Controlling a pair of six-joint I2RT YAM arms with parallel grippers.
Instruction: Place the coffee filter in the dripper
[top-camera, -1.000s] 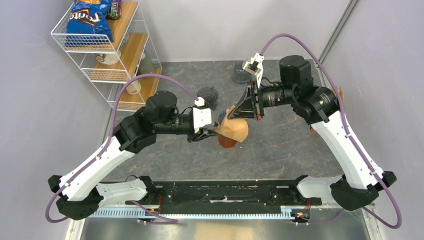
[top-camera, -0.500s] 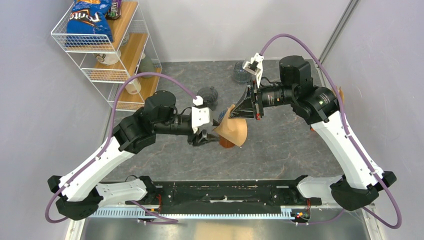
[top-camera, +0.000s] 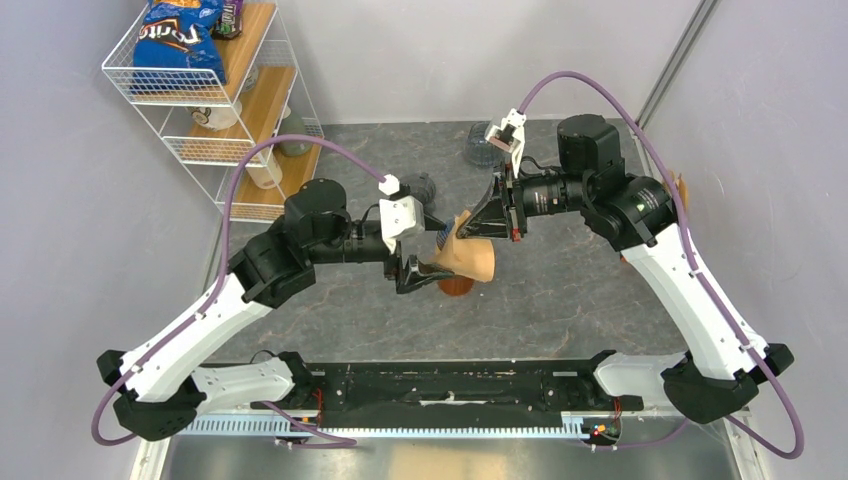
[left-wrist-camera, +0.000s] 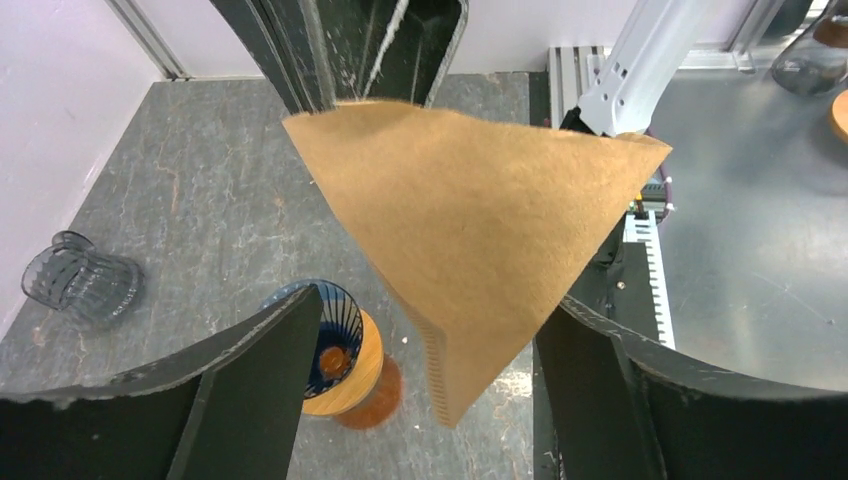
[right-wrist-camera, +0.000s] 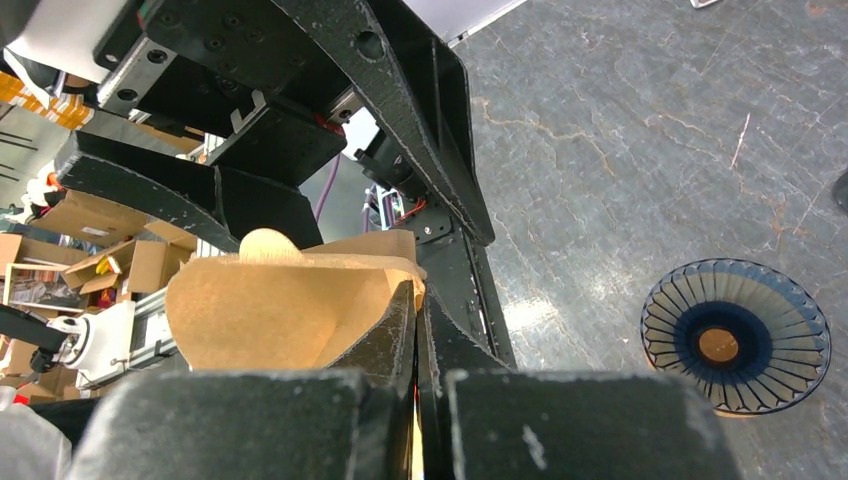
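The brown paper coffee filter hangs in the air as an open cone over the middle of the table. My right gripper is shut on its upper edge, with the jaws pinched on the paper rim. My left gripper is open. Its two fingers stand apart on either side of the filter without touching it. The dripper, dark blue ribbed glass on a wooden ring, stands on the table just below and beside the filter's tip. It also shows in the right wrist view and in the top view.
A white wire shelf with a blue chip bag stands at the back left. A clear glass and a dark glass stand behind the arms; one glass shows in the left wrist view. A black rail runs along the near edge.
My left wrist has rolled and shifted slightly right, so its open jaws now straddle the filter's lower part. The filter has stayed in my right gripper, nudged slightly left.
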